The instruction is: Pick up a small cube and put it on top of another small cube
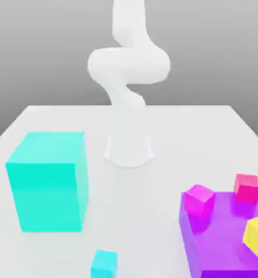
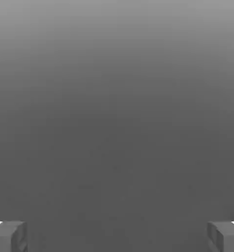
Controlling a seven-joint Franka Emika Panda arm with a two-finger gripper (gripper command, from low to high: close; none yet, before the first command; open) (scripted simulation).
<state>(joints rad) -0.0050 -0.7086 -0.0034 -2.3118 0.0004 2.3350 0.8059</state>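
Presently the hand [image 2: 117, 236] is seen in the hand view with its two fingertips [image 2: 8, 236] spread wide at opposite edges and nothing between them; only a plain grey ground is faced, so no cube is within its reach. In the exterior view the white arm [image 1: 128, 65] rises from its base [image 1: 129, 149] at the far middle of the counter [image 1: 153, 125]. All the cubes lie on the near half of the counter, on the camera's side of the base and well apart from the arm. A small cyan cube [image 1: 104, 264] sits at the near edge, just beside and in front of a large cyan block [image 1: 47, 182] on the exterior view's left. A magenta cube [image 1: 199, 199] and a pink cube [image 1: 247, 188] rest on a purple slab [image 1: 223, 239] on the exterior view's right, near each other but apart. A yellow cube [image 1: 257, 234] rests on the same slab nearer the camera. It is judged that the coming move must carry the hand toward the camera and down, to one side or the other. The cubes have no long axis of note. The yellow cube and the slab are cut off by the picture's edge, and the cyan cube's base is cropped. Which cube is meant cannot be told.
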